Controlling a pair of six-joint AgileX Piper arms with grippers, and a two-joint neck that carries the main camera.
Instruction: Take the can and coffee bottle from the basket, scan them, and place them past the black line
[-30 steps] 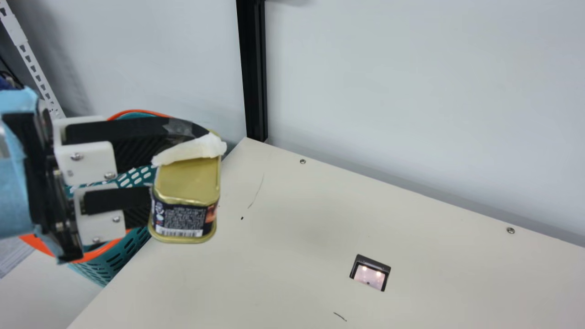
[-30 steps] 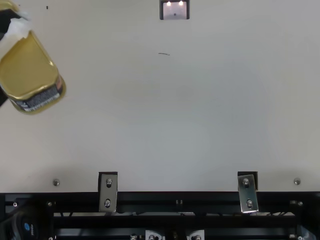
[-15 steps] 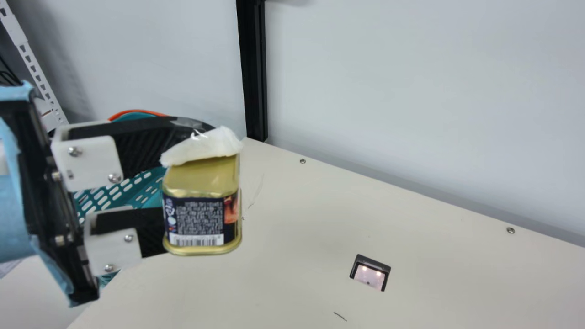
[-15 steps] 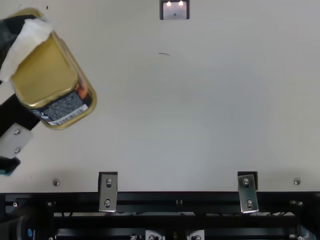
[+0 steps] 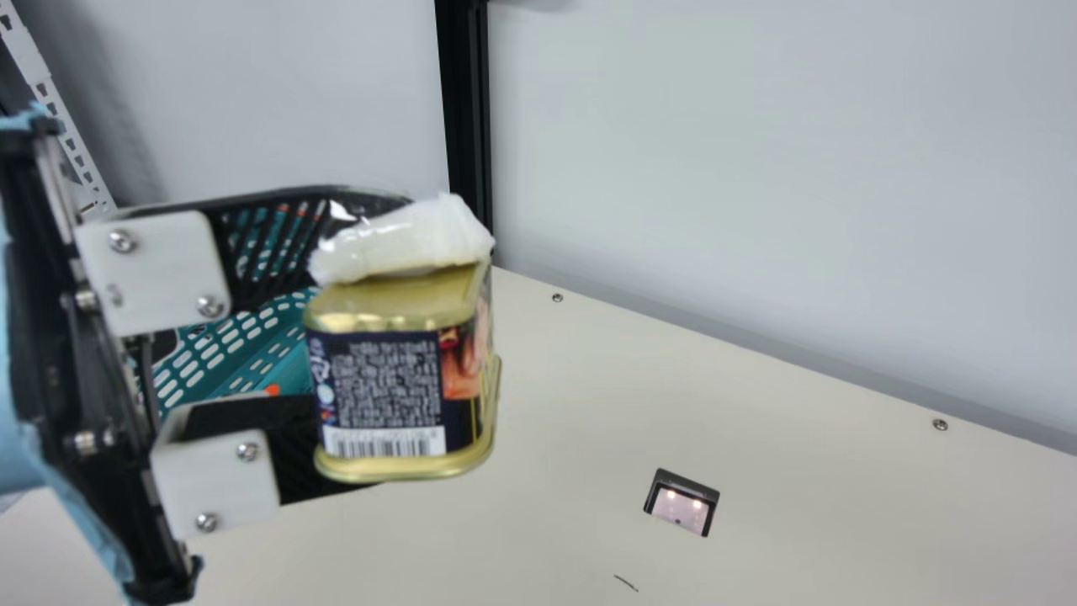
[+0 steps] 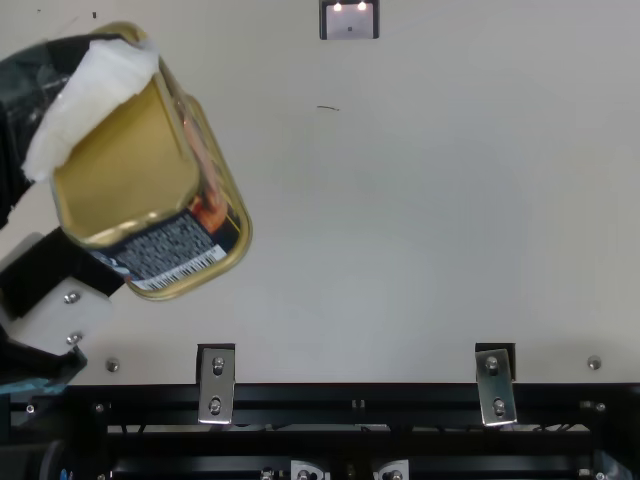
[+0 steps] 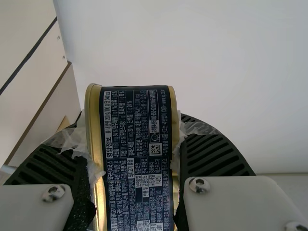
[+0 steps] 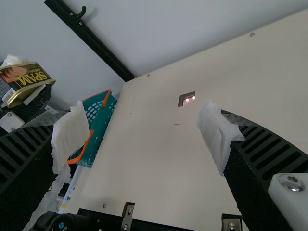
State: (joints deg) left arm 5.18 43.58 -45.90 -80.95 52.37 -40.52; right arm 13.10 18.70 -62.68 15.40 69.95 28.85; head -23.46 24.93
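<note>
In the main view my left gripper (image 5: 336,337) is shut on the can (image 5: 383,387), a gold one with a dark label, held in the air at the left with its barcode side facing the camera. The can (image 6: 130,180) shows at the upper left of the top view. Between the ribbed fingers of my left gripper (image 7: 132,159), the can's printed side (image 7: 137,144) fills the gap in the left wrist view. My right gripper (image 8: 139,139) stands open and holds nothing. The teal basket (image 8: 98,127) stands at the table's far-left side; its contents are hidden.
A scanner window (image 5: 683,505) with two lights is set into the cream table (image 5: 799,471). The wall (image 5: 757,168) and a black post (image 5: 468,126) rise behind it. A black line (image 7: 30,55) crosses a pale surface in the left wrist view. Metal brackets (image 6: 215,385) sit along the near edge.
My left gripper has carried the can rightward, away from the basket, and closer to the main camera. The can's side label now faces that camera more fully.
</note>
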